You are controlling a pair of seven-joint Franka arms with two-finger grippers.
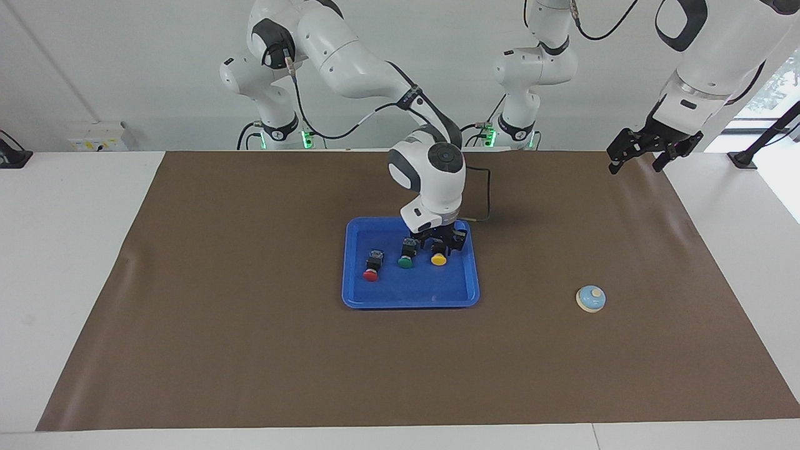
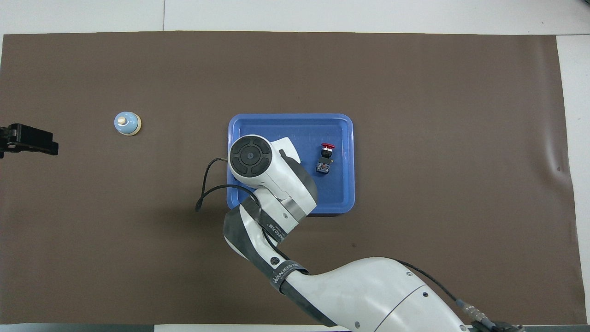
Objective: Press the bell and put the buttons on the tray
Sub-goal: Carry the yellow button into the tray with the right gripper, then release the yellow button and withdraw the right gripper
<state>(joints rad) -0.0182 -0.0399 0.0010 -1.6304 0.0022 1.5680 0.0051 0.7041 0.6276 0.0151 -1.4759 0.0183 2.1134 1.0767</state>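
one bell sits alone on the brown mat, at the lower right of the facing frame and the upper left of the overhead frame, toward the left arm's end of the table and well apart from everything else. one blue tray lies at the middle of the mat, in the centre of both frames. three buttons lie in it in a row: the red button toward the right arm's end, the green button in the middle, the yellow button beside the green one. in the overhead frame only the red one shows, the arm hiding the other two. the right gripper is down in the tray directly at the yellow button, its fingers straddling the black body; whether they are parted or still pinching it i cannot tell. the left gripper waits with its fingers spread wide and nothing in them, over the mat's corner at the upper right of the facing frame.
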